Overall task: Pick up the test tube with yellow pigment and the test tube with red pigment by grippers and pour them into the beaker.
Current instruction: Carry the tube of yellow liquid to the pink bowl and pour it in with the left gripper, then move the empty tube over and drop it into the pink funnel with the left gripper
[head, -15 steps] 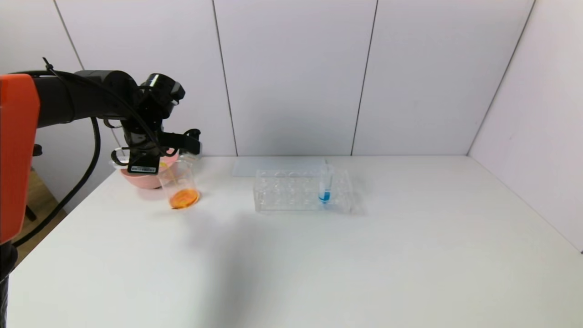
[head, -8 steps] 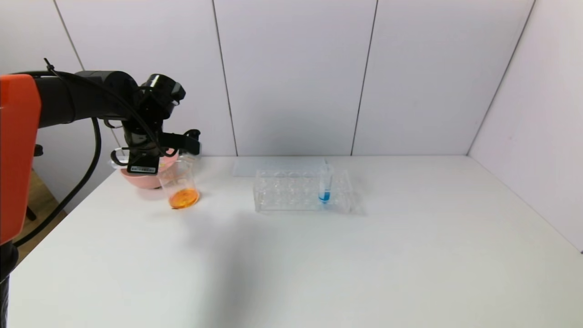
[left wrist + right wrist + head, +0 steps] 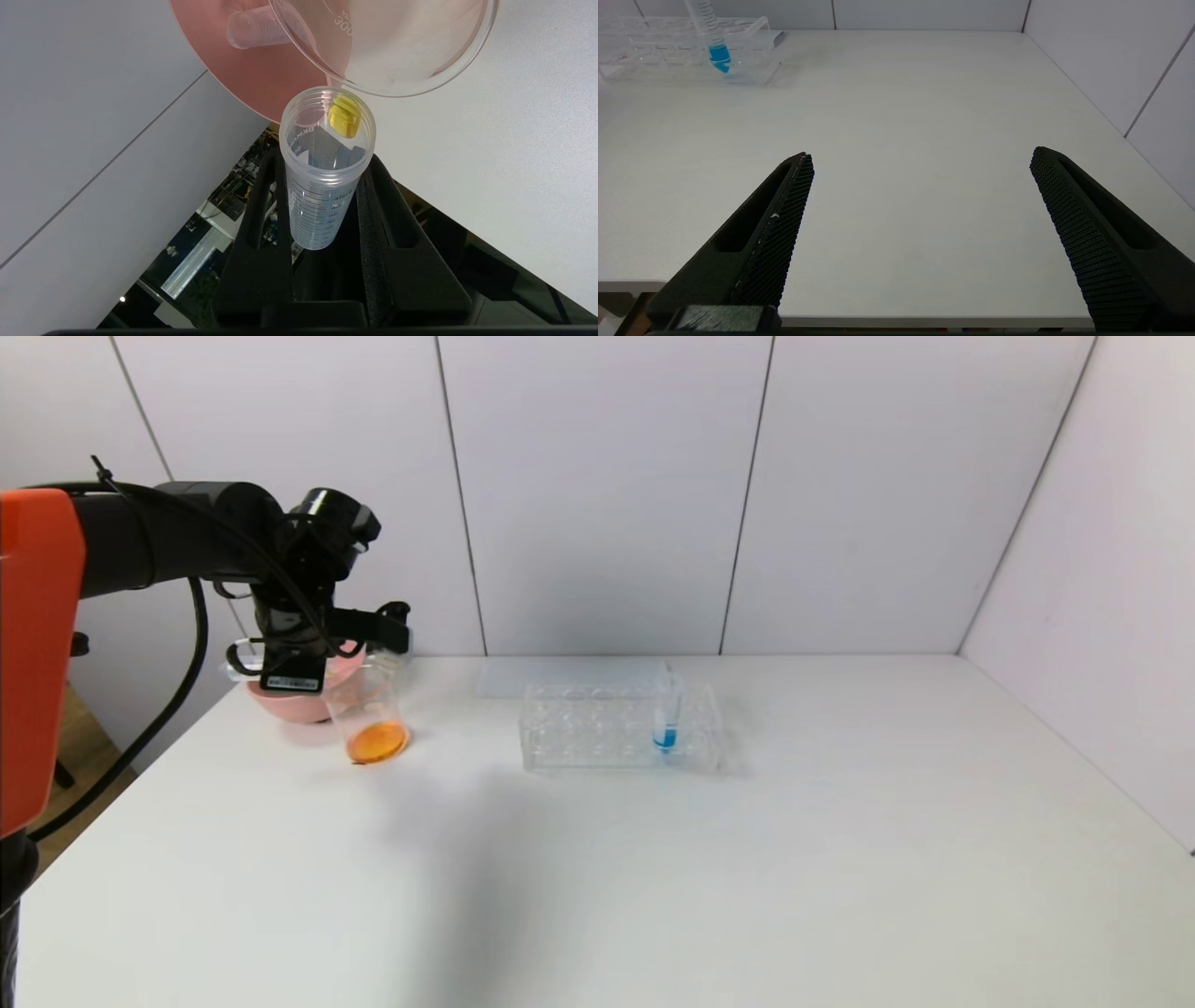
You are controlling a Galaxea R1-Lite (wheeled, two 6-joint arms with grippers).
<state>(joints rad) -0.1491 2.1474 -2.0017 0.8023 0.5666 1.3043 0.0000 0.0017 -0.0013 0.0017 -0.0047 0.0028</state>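
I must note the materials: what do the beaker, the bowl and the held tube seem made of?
Beaker: clear and glossy with printed marks, probably glass.
Bowl: opaque pink, smooth, probably plastic.
Tube, clamped in the left gripper: slightly cloudy, with graduations and a ridged mouth, likely plastic.

White table [image 3: 747, 877] w/ pale panelled walls [image 3: 597, 495] behind & at right (thin dark seams).
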